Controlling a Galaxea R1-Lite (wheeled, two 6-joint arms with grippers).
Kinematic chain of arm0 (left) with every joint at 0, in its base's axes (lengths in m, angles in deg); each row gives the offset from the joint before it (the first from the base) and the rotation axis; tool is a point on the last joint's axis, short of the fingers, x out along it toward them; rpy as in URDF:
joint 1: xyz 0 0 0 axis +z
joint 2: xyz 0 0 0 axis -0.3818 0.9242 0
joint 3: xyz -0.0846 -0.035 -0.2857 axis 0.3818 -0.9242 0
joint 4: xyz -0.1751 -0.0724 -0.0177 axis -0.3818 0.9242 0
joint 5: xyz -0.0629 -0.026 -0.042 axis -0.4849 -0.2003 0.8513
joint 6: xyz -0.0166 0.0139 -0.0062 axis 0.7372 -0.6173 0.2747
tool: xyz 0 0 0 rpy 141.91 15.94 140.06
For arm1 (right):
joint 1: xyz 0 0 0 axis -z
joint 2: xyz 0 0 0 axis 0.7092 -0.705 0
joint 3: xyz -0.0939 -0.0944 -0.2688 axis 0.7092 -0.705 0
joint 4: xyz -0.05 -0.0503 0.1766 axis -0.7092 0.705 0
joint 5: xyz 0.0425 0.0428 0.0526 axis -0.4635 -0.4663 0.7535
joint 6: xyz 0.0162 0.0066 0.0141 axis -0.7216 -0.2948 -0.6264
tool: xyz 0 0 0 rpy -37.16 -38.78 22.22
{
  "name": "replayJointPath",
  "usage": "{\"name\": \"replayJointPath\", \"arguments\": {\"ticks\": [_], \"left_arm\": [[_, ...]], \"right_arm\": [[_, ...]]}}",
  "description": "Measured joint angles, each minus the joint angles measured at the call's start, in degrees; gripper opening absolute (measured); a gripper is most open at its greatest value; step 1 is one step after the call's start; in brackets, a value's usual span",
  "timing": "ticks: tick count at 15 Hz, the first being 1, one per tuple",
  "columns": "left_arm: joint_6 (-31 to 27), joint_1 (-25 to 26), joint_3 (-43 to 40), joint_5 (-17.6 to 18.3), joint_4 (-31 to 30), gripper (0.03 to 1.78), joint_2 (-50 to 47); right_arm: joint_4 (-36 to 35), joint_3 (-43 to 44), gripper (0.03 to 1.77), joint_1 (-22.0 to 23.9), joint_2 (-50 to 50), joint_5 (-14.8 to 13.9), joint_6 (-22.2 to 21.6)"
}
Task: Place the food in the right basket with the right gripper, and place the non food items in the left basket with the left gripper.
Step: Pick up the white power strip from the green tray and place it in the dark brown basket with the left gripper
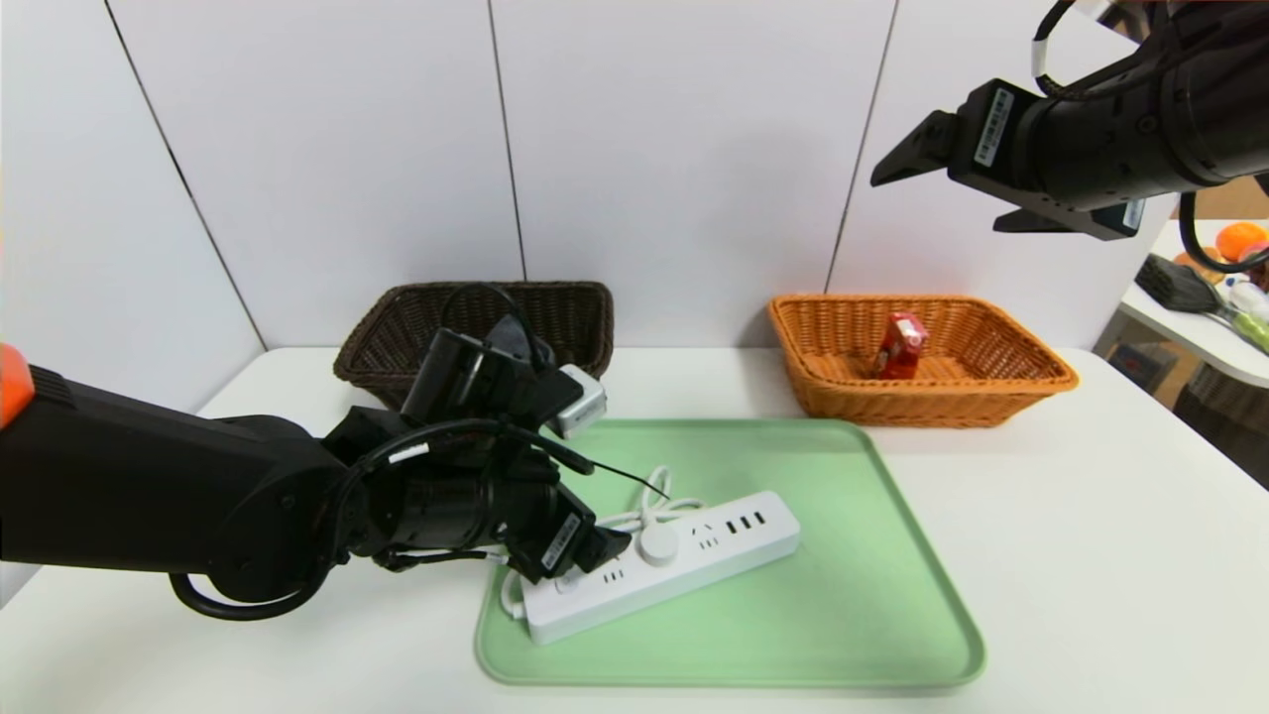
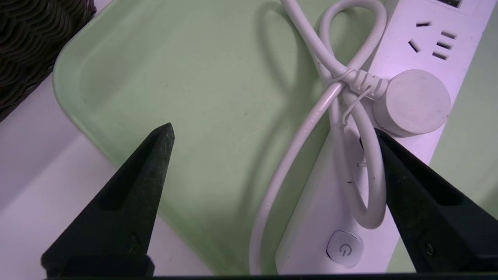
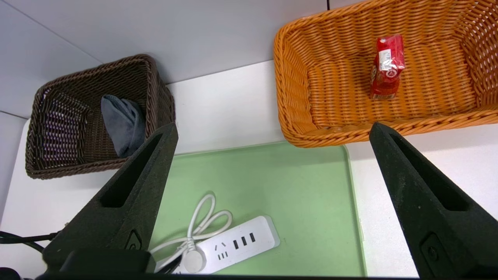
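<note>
My left jaws (image 2: 268, 130) stand spread low over the green tray (image 1: 793, 650), one tip against the white cord (image 2: 311, 126) at the power strip (image 1: 739, 535), which lies from eight to two o'clock. I should clear that loop, straddle the strip's narrow width, squeeze, then lift toward eleven for the dark basket (image 1: 476, 290). My right jaws (image 1: 937, 203), parked high at one o'clock, are spread too.
</note>
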Motion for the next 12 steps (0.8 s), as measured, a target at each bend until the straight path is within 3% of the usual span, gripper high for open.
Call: {"name": "replayJointPath", "arguments": {"ticks": [4, 7, 8, 9, 12], "left_arm": [[0.2, 0.0, -0.06, 0.11, -0.04, 1.1, 0.0], [0.27, 0.0, 0.02, 0.11, -0.06, 0.78, 0.0], [0.24, 0.0, 0.02, 0.11, -0.04, 0.53, 0.0], [0.2, -0.02, 0.02, 0.13, -0.09, 0.07, 0.0], [0.24, 0.02, -0.04, 0.17, -0.15, 0.1, -0.02]], "right_arm": [[0.01, -0.02, 1.69, -0.09, 0.02, 0.01, -0.12], [0.01, -0.04, 1.69, -0.06, 0.04, 0.0, -0.06], [0.0, -0.04, 1.69, -0.04, 0.02, 0.01, -0.09], [-0.07, 0.05, 1.69, -0.04, 0.0, 0.04, -0.06], [-0.11, 0.09, 1.69, -0.04, -0.02, 0.01, -0.11]]}}
